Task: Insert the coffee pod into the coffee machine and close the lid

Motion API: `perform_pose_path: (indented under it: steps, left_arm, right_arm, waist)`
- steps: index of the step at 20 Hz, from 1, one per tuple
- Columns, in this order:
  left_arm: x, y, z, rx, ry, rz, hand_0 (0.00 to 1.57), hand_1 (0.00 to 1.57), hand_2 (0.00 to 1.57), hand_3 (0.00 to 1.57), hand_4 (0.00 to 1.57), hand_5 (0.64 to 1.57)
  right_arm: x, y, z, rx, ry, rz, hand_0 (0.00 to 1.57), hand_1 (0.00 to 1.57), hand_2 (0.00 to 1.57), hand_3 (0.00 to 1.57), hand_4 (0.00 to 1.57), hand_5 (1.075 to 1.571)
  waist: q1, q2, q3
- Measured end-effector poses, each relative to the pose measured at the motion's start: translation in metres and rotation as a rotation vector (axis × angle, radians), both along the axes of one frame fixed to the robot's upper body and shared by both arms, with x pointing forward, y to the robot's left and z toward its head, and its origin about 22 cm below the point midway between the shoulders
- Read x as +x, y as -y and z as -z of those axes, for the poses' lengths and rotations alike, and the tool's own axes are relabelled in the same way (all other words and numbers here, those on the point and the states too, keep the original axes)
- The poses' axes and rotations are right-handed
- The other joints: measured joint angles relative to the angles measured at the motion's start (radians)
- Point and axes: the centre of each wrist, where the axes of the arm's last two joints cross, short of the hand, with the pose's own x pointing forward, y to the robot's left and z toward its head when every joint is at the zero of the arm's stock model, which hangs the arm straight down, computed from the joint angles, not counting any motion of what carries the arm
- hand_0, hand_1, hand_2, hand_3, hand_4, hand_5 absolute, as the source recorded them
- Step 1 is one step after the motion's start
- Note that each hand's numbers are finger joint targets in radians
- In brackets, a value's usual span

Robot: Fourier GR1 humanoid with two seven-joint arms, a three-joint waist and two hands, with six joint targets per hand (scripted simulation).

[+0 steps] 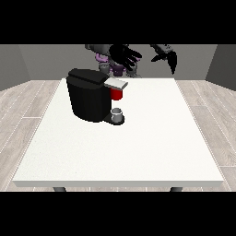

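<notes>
The black coffee machine (88, 97) stands on the left half of the white table (138, 152). Its grey lid (115, 84) juts out to the right, with a red thing at the machine (117, 94) just under it. On the machine's base below sits a small grey thing (118, 113); I cannot tell whether it is the pod. The hand at the view's left (123, 54) hovers above and behind the machine with its fingers spread, holding nothing. The hand at the view's right (167, 54) hangs over the table's far edge, fingers pointing down, holding nothing.
The robot's torso (115, 67) is behind the table's far edge. The white tabletop stretches wide in front of and to the right of the machine. Wooden floor surrounds the table.
</notes>
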Motion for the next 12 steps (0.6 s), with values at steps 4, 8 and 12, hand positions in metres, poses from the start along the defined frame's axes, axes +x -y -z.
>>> perform_pose_path:
  steps: [4,8,12]
  left_arm:
    - [-0.001,0.004,-0.003,-0.005,0.026,0.006,0.0,0.0,0.0,0.0,0.41,1.571]
    - [0.003,0.003,-0.009,-0.008,0.035,0.003,0.0,0.0,0.0,0.0,0.38,1.571]
    - [0.002,-0.003,-0.009,-0.016,0.051,0.012,0.0,0.0,0.0,0.0,0.42,1.571]
  right_arm:
    - [0.005,-0.014,-0.021,-0.03,0.053,-0.026,0.0,0.0,0.0,0.0,0.13,1.571]
    - [0.007,-0.032,-0.036,-0.054,0.083,-0.048,0.0,0.0,0.0,0.0,0.0,1.571]
    - [0.01,-0.037,-0.053,-0.087,0.116,-0.055,0.0,0.0,0.0,0.0,0.0,1.571]
  waist:
    - [0.02,0.024,-0.0023]
    - [0.031,0.039,-0.0032]
    - [0.046,0.055,-0.0036]
